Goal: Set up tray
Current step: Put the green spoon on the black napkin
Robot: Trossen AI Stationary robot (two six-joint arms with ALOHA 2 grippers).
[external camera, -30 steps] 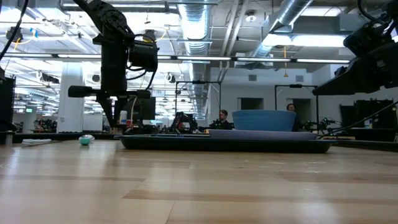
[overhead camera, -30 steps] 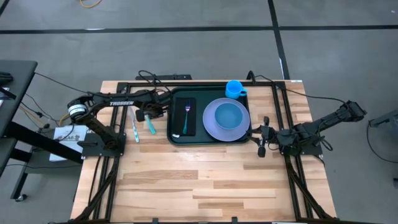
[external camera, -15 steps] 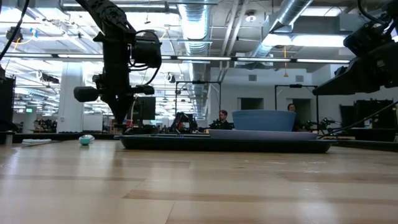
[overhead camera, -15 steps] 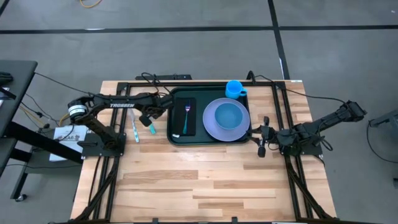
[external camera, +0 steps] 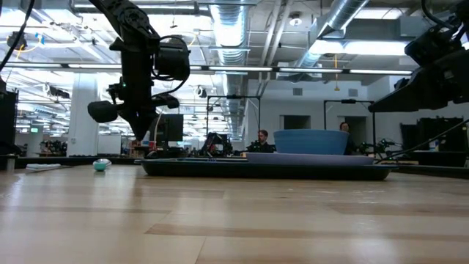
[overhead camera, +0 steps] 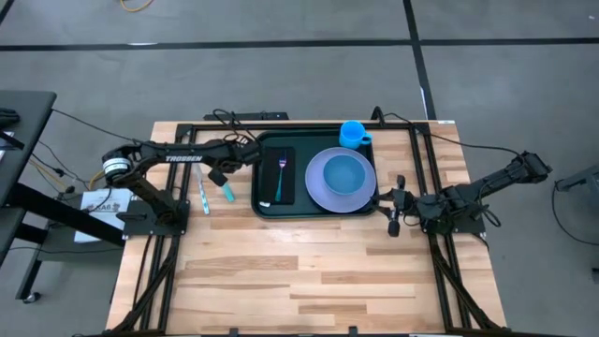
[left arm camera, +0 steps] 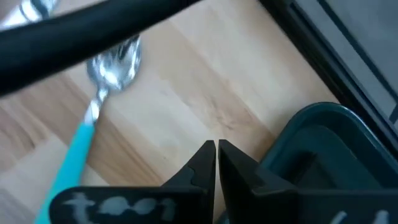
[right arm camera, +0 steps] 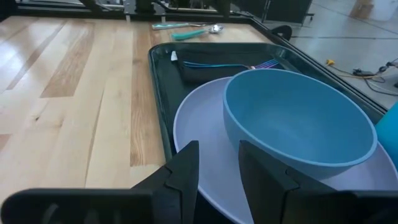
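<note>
The dark green tray (overhead camera: 265, 208) lies at the table's far middle. It carries a lavender plate (overhead camera: 318, 192) with a blue bowl (overhead camera: 344, 173), a blue cup (overhead camera: 353, 133) and a fork (overhead camera: 281, 173) on a black rectangle. A teal-handled spoon (left arm camera: 99, 93) lies on the wood left of the tray. My left gripper (overhead camera: 229, 168) hangs shut above the table between spoon and tray corner (left arm camera: 323, 137), fingers slanting down and holding nothing. My right gripper (overhead camera: 393, 211) waits open at the tray's right rim, facing the plate (right arm camera: 199, 130) and the bowl (right arm camera: 292, 118).
A second teal-and-white utensil (overhead camera: 203, 198) lies on the wood left of the spoon. Black frame rails (overhead camera: 426, 159) run along both sides of the table. Bare wood (overhead camera: 309, 271) fills the near half. In the low view, people sit far behind the table.
My left gripper has rolled about its own pointing line while staying in place above the wood left of the tray; it stayed shut. Everything on the table lies as before.
</note>
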